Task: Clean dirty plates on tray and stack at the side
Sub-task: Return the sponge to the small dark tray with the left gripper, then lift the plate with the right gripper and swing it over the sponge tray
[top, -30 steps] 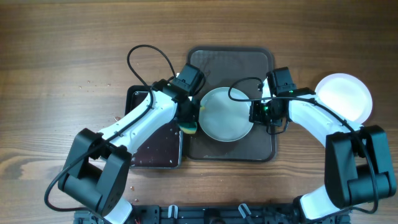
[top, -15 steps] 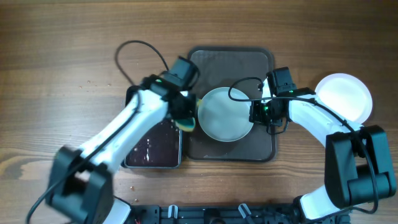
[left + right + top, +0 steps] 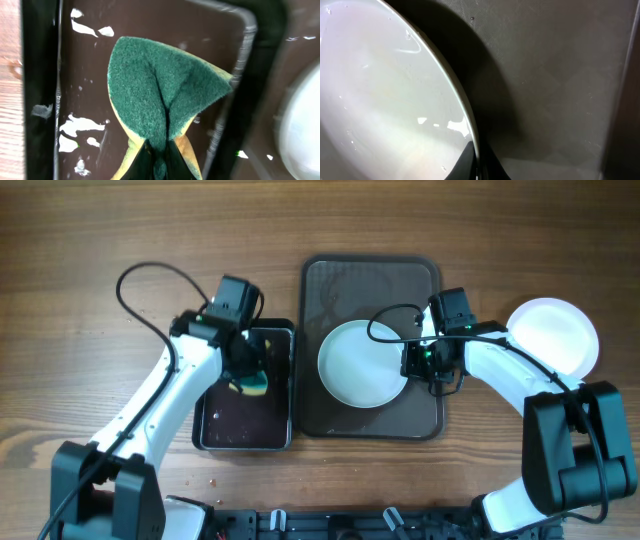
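Nearby, sponge [image 3: 252,384] over black tray [image 3: 240,428], white plate [image 3: 552,335] beside grey tray [image 3: 370,280]

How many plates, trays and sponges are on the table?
Plates: 2 (middle plate, side plate; I cannot tell if more hide under that one)
Trays: 2 (big tray, small black tray)
Sponges: 1 (sponge)
Total: 5
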